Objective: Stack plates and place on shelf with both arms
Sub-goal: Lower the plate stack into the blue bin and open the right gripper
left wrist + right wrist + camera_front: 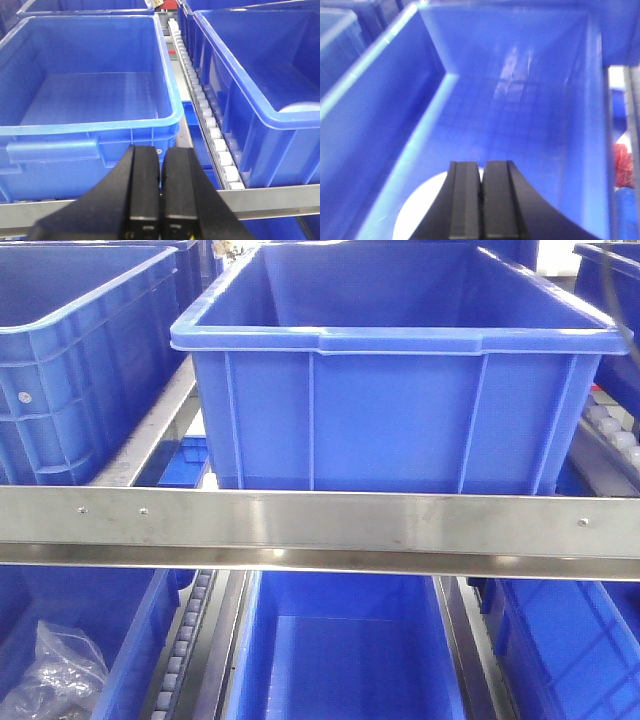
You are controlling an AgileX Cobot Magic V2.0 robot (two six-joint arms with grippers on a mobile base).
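Both tools are closed, gripping nothing — left tool (160,200) over the shelf (280,200) rail, right tool (481,200) above a plate (415,210) in a blue crate (530,100).

Six blue crates (400,390), one plate (420,210)

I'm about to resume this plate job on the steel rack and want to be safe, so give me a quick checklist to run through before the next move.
1. Left gripper free of load: ok, black fingers closed together, nothing between them.
2. Right gripper free of load: ok, fingers closed together, empty.
3. Round pale white plate located: ok, it lies on the floor of the blue plastic crate under the right gripper.
4. Second plate stacked there: cannot tell, the gripper hides most of it.
5. Left gripper clear of the stainless steel shelf rail: cannot tell, the fingers overlap it in the wrist view.
6. Plate seen from the front camera: not ok, none visible.
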